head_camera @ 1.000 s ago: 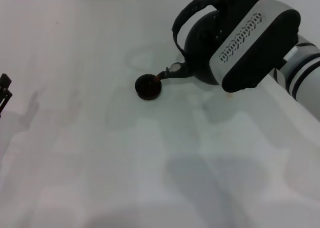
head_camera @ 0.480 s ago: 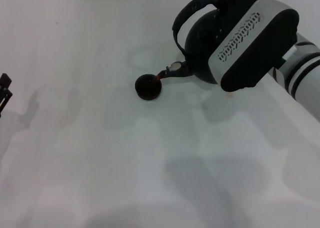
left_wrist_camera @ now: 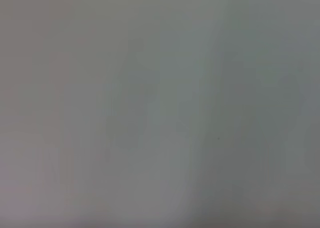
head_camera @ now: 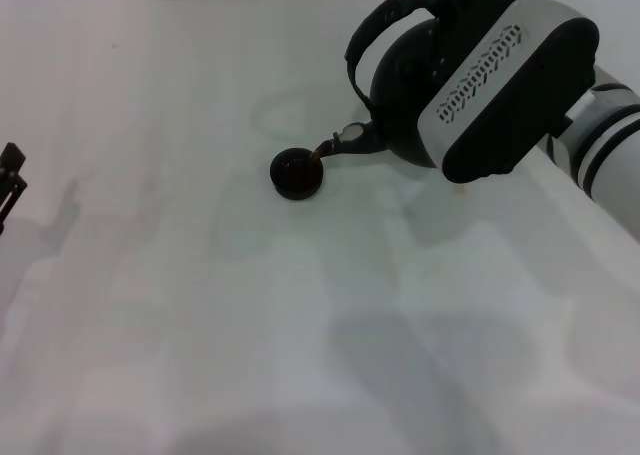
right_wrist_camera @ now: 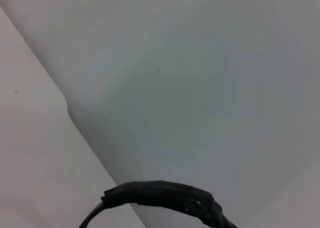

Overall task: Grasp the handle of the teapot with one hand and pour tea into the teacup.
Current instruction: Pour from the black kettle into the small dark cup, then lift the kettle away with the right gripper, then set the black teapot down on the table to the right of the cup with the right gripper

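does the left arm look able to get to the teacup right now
Probably yes: the left gripper sits at the table's far left, with bare table between it and the teacup, though the teapot spout hangs over it.

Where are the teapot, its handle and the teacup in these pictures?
teapot (head_camera: 400, 85), head view, on its round black body.
handle (head_camera: 368, 33), head view, on the arched black hoop.
teacup (head_camera: 297, 174), head view, on the cup's dark inside.
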{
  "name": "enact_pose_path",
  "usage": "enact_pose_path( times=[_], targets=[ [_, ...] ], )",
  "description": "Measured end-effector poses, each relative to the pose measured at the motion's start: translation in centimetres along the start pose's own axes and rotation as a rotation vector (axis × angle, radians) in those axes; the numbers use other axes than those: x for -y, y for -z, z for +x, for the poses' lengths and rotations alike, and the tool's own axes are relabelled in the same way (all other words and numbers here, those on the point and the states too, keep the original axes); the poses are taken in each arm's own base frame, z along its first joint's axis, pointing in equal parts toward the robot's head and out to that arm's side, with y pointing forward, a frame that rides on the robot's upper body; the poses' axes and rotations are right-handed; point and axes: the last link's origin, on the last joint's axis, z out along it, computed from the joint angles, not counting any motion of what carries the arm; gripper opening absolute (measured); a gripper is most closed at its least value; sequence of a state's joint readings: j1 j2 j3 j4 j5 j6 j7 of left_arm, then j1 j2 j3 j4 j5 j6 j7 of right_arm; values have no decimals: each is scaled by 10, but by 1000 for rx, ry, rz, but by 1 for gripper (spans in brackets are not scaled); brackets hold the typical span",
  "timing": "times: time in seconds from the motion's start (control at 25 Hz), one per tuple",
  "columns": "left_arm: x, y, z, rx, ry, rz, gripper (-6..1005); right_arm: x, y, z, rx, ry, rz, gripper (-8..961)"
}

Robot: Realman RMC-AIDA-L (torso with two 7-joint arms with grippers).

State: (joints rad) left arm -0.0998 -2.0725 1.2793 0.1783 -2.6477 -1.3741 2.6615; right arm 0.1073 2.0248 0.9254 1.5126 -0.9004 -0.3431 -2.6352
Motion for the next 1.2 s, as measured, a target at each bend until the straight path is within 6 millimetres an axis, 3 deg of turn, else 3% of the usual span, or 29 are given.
enact_pose_path(
  times=[0.64,1.2],
  targets=[
    [1,-3,-2,15,-1,4,771,3,-2,-1,20,-40,-7,107],
    [3,-3,-1,15,-7,8,772,35,6,18,133,-356,-16,107]
  ],
)
